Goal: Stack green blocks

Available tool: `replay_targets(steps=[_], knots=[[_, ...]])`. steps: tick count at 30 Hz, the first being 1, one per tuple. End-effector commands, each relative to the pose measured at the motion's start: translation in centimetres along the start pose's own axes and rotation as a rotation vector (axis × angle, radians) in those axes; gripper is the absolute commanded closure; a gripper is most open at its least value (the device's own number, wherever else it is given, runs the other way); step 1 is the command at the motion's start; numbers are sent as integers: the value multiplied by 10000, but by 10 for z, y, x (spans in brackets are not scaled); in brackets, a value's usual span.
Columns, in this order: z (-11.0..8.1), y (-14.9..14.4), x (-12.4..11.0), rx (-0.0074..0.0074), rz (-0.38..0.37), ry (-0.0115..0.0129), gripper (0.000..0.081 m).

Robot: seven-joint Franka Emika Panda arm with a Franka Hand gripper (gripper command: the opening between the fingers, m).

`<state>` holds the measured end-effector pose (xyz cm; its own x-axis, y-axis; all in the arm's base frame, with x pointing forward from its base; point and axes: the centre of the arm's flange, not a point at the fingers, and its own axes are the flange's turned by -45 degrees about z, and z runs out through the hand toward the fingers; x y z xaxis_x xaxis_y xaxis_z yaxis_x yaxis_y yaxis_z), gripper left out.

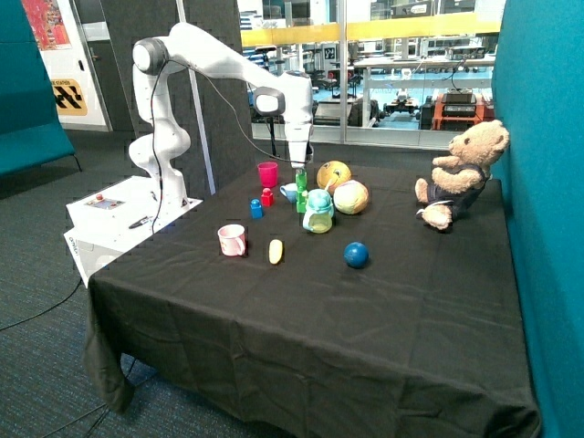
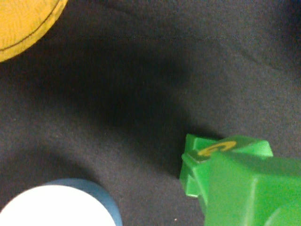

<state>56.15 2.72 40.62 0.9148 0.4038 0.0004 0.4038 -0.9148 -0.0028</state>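
Observation:
My gripper [image 1: 300, 171] hangs straight down over the far middle of the table, shut on a green block [image 1: 301, 181]. That block is directly above another green block [image 1: 301, 203] that stands on the black cloth, and I cannot tell whether the two touch. In the wrist view the held green block [image 2: 254, 193] fills the near corner. Just past it lies the lower green block [image 2: 221, 153], with a yellow ring on its top. My fingers do not show in the wrist view.
Close around the blocks stand a pink cup [image 1: 267, 173], red brick [image 1: 266, 196], blue brick [image 1: 256, 209], small light-blue cup [image 1: 289, 192], teal jar [image 1: 318, 212] and two balls [image 1: 334, 173] [image 1: 351, 196]. Nearer the front are a pink mug [image 1: 233, 240] and blue ball [image 1: 356, 255]. A teddy bear [image 1: 461, 173] sits far right.

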Motion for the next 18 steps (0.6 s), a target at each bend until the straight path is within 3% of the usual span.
replay_targets(steps=[1,18], knots=[[3,3,-2,-28,75,-4,808],[10,5,-3,-28,69,-4,808]])
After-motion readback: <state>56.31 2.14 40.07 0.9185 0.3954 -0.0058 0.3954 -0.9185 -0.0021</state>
